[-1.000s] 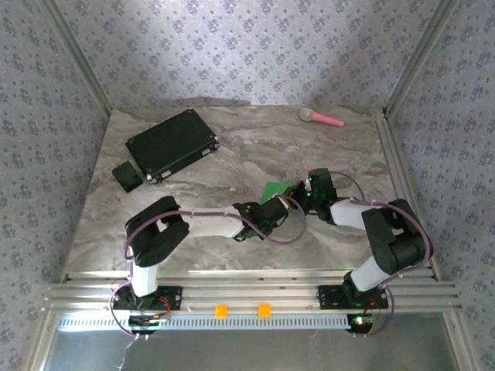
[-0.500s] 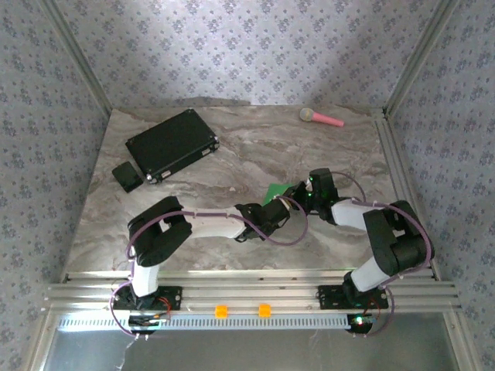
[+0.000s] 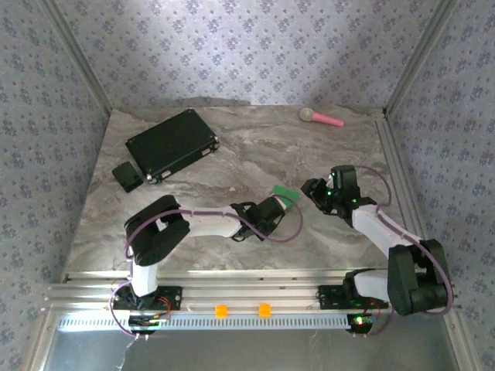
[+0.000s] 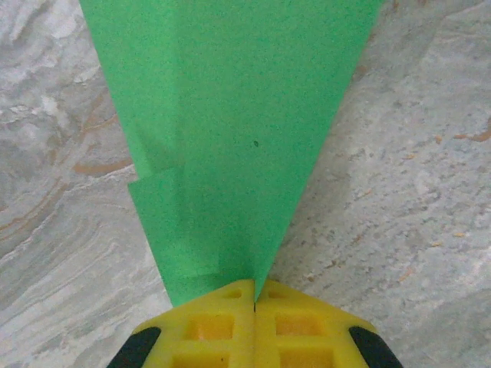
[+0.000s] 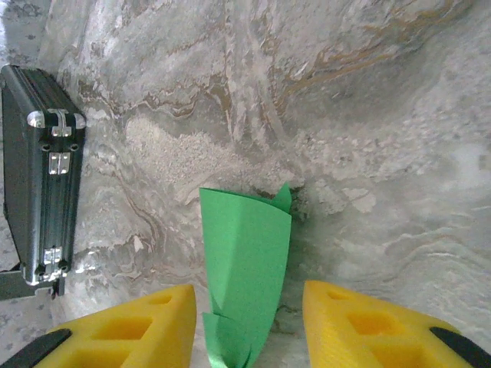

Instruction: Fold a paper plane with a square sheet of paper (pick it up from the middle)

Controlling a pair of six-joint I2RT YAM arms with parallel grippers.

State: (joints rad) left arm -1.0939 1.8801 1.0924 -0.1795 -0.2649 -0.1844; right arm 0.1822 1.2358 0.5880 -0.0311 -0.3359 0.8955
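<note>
The left gripper (image 4: 254, 295) clamps the paper plane (image 4: 230, 115); the right gripper (image 5: 247, 318) stands open. Its fingers (image 5: 130, 326) are clear of the paper.

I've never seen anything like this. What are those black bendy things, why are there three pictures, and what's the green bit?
Those are two robot arms, bolted at the near edge of a marble table. The wide picture comes from a fixed camera above and behind them. The other two come from a small camera on each wrist, so the yellow blocks at the bottom of those are that arm's own fingers. The left gripper is shut on the narrow end of a folded green paper. The right gripper is open, with the paper beyond its fingertips. Farther back on the table lie a black case, a small black box and a pink-handled toy microphone.
</note>
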